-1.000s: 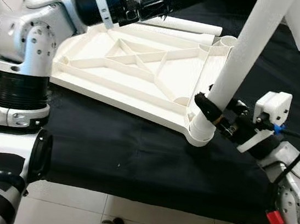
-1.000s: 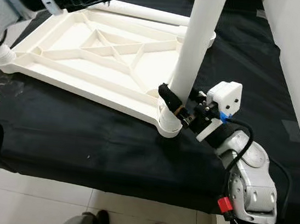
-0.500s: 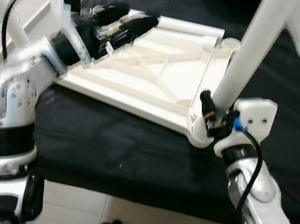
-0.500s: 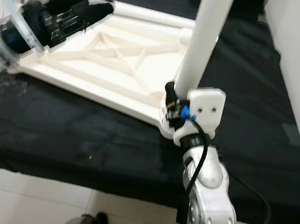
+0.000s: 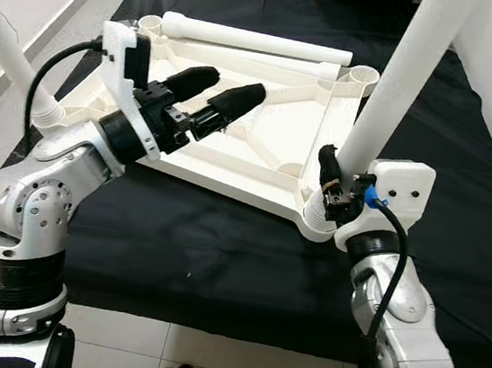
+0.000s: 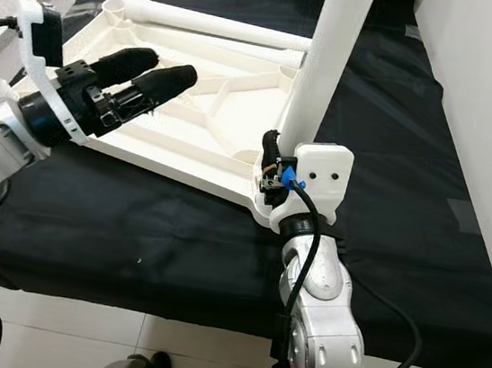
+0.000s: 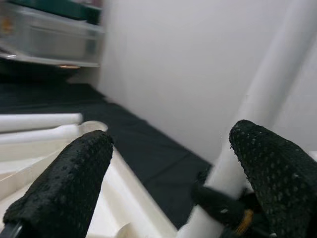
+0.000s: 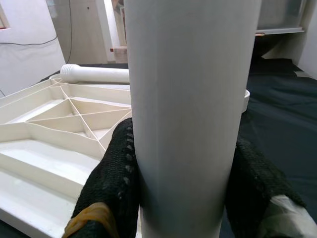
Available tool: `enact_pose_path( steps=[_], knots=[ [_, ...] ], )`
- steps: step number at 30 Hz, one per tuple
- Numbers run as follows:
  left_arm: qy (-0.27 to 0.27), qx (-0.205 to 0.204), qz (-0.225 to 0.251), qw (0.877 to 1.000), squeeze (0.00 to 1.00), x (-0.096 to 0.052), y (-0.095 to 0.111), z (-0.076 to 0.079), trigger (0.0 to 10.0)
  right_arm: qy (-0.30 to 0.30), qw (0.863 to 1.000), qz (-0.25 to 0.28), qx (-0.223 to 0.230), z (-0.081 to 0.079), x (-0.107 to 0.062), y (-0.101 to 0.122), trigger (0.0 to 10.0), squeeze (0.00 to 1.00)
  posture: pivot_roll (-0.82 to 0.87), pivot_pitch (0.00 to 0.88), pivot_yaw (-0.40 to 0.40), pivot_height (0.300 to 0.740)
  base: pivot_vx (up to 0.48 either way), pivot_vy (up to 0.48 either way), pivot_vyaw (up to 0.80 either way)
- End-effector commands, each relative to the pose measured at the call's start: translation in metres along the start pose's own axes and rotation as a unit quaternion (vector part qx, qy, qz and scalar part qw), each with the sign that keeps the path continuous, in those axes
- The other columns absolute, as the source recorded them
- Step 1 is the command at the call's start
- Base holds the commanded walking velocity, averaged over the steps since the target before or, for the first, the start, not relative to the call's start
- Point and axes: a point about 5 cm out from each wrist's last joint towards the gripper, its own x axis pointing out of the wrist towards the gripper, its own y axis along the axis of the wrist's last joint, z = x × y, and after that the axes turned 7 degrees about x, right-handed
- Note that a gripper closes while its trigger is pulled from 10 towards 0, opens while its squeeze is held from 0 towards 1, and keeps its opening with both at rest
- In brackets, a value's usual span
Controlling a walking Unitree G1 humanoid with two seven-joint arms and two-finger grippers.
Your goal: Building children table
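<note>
Black cloth (image 5: pixel 219 253) | right claw (image 5: pixel 325 190) clamps table leg (image 5: pixel 395 86) | left claw (image 5: pixel 212 98) spread over tabletop (image 5: pixel 258 163)

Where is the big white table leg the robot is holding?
The table leg stands upright in the near right corner socket of the upside-down tabletop, clamped near its base by the right gripper.

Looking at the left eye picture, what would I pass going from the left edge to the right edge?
Left gripper with open fingers → upside-down white tabletop → upright white leg, held low down by the right gripper → black cloth.
</note>
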Motion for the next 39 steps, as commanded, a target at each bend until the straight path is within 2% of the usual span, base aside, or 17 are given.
enact_pose_path(
  steps=[1, 2, 6, 7, 8, 11, 12, 13, 14, 16, 20, 24, 35, 36, 38, 39],
  knots=[
    [-0.030, 0.000, 0.008, 1.000, 0.00, 0.001, 0.004, 0.009, 10.0, -0.047, 0.993, -0.105, -0.014, 0.014, -0.005, -0.038, 0.0, 0.00, 0.01, 0.251, 0.056, 0.740, 0.000, 0.000, 0.00],
    [-0.074, -0.004, 0.030, 0.997, 0.00, 0.006, 0.012, 0.019, 10.0, -0.048, 0.993, -0.104, -0.014, 0.015, -0.004, -0.037, 0.0, 0.00, 0.01, 0.249, 0.060, 0.740, 0.000, 0.000, 0.00],
    [-0.108, 0.001, 0.042, 0.993, 0.00, 0.011, 0.020, 0.024, 10.0, -0.048, 0.994, -0.102, -0.014, 0.015, -0.003, -0.036, 0.0, 0.00, 0.01, 0.250, 0.059, 0.740, 0.000, 0.000, 0.00],
    [-0.131, 0.012, 0.041, 0.990, 0.00, 0.016, 0.027, 0.026, 10.0, -0.047, 0.994, -0.101, -0.013, 0.015, -0.003, -0.036, 0.0, 0.00, 0.01, 0.250, 0.059, 0.740, 0.000, 0.000, 0.00],
    [-0.131, 0.012, 0.041, 0.990, 0.00, 0.016, 0.027, 0.026, 10.0, -0.047, 0.994, -0.101, -0.013, 0.015, -0.003, -0.036, 0.0, 0.00, 0.01, 0.250, 0.059, 0.740, 0.000, 0.000, 0.00],
    [-0.145, 0.031, 0.021, 0.989, 0.00, 0.034, 0.028, 0.021, 10.0, -0.043, 0.994, -0.096, -0.011, 0.013, -0.002, -0.034, 0.0, 0.00, 0.01, 0.247, 0.063, 0.740, 0.000, 0.000, 0.00],
    [-0.145, 0.031, 0.021, 0.989, 0.00, 0.034, 0.028, 0.021, 10.0, -0.043, 0.994, -0.096, -0.011, 0.013, -0.002, -0.034, 0.0, 0.00, 0.01, 0.247, 0.063, 0.740, 0.000, 0.000, 0.00],
    [-0.146, 0.034, 0.013, 0.989, 0.00, 0.040, 0.026, 0.019, 10.0, -0.041, 0.995, -0.095, -0.010, 0.012, -0.002, -0.033, 0.0, 0.00, 0.01, 0.247, 0.063, 0.740, 0.000, 0.000, 0.00],
    [-0.146, 0.034, 0.013, 0.989, 0.00, 0.040, 0.026, 0.019, 10.0, -0.041, 0.995, -0.095, -0.010, 0.012, -0.002, -0.033, 0.0, 0.00, 0.01, 0.247, 0.063, 0.740, 0.000, 0.000, 0.00],
    [-0.148, 0.034, -0.014, 0.988, 0.00, 0.058, 0.011, 0.015, 10.0, -0.037, 0.995, -0.092, -0.008, 0.009, -0.001, -0.032, 0.0, 0.00, 0.01, 0.240, 0.070, 0.740, 0.000, 0.000, 0.00],
    [-0.150, 0.033, -0.040, 0.987, 0.00, 0.083, -0.009, 0.017, 10.0, -0.023, 0.997, -0.079, -0.008, 0.006, 0.002, -0.027, 0.0, 0.00, 0.00, 0.236, 0.074, 0.740, 0.000, 0.000, 0.00],
    [-0.156, 0.034, -0.043, 0.986, 0.00, 0.098, -0.013, 0.017, 10.0, 0.006, 0.998, -0.061, -0.021, -0.003, 0.002, -0.021, 0.0, 0.00, 0.00, 0.233, 0.080, 0.740, 0.000, 0.000, 0.00],
    [-0.196, 0.039, -0.026, 0.979, 0.00, 0.112, -0.007, 0.021, 10.0, 0.018, 0.998, -0.059, -0.025, -0.010, 0.000, -0.020, 0.0, 0.00, 0.00, 0.234, 0.088, 0.740, 0.000, 0.000, 0.00],
    [-0.199, 0.042, -0.025, 0.979, 0.00, 0.114, -0.007, 0.021, 9.3, 0.019, 0.998, -0.059, -0.025, -0.010, 0.000, -0.020, 0.0, 0.00, 0.00, 0.235, 0.088, 0.740, 0.000, 0.000, 0.00],
    [-0.201, 0.044, -0.025, 0.978, 0.00, 0.115, -0.007, 0.021, 9.3, 0.019, 0.998, -0.060, -0.025, -0.010, 0.000, -0.020, 0.0, 0.00, 0.00, 0.235, 0.088, 0.740, 0.000, 0.000, 0.00],
    [-0.203, 0.046, -0.025, 0.978, 0.00, 0.116, -0.006, 0.021, 0.0, 0.019, 0.998, -0.060, -0.026, -0.010, 0.000, -0.020, 0.0, 0.00, 0.00, 0.237, 0.088, 0.740, 0.000, 0.000, 0.00]
  ],
)
